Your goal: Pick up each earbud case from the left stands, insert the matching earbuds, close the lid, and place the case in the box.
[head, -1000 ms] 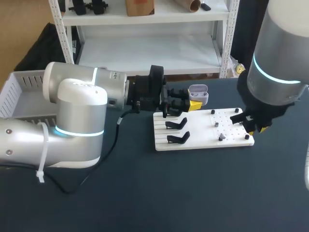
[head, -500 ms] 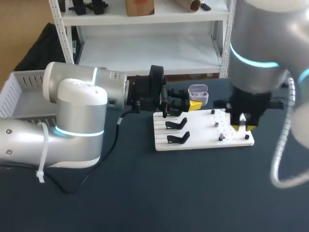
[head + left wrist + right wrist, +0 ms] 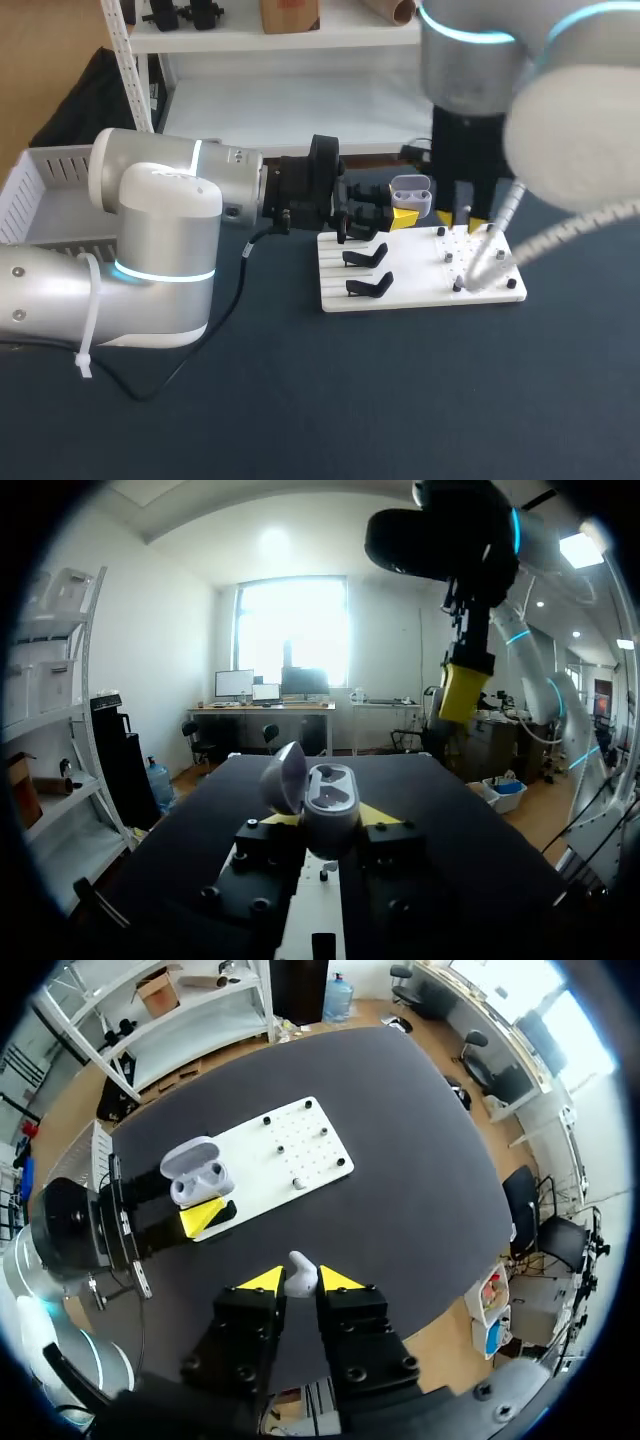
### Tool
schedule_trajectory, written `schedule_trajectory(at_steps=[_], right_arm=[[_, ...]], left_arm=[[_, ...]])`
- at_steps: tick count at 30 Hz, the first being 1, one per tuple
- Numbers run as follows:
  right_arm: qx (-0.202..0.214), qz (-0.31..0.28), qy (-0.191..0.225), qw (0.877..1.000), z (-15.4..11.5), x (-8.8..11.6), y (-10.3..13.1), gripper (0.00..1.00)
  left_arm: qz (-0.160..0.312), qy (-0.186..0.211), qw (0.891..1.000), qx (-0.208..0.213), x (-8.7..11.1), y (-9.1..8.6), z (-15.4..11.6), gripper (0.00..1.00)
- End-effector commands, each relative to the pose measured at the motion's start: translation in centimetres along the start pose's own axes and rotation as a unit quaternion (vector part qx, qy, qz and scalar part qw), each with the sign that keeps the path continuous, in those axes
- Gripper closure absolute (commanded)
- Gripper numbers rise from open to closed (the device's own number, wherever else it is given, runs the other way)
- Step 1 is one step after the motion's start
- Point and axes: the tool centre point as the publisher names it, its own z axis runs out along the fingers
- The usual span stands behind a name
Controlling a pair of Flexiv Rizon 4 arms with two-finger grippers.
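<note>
Holding the earbud case [image 3: 411,193] lid-up, the left gripper [image 3: 404,214] is clamping it from both sides just past the white board's [image 3: 410,288] far edge; its sockets are looking empty. The right gripper [image 3: 293,1280] is pinching a white earbud [image 3: 300,1272] high above the board, with open air below. Inserting, lid closing and boxing are all remaining; the box [image 3: 30,175] is sitting far left, behind the left arm

Dark tbl [image 3: 400,400] w/ black cable [image 3: 238,292] trailing over its left part.
</note>
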Motion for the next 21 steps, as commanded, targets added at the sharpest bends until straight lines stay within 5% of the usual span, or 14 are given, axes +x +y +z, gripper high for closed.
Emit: schedule_trajectory(at_steps=[1,13,21], right_arm=[[0.049,0.003,0.005,0.999,-0.3,-0.3,0.8,1.0],[0.049,0.003,0.005,0.999,-0.3,-0.3,0.8,1.0],[0.04,0.087,-0.002,0.995,-1.6,-2.3,2.9,1.0]], left_arm=[[0.001,-0.002,1.0,-0.003,0.1,-0.1,0.0,1.0],[0.001,-0.002,1.0,-0.003,0.1,-0.1,0.0,1.0],[0.001,-0.002,1.0,-0.003,0.1,-0.1,0.0,1.0]])
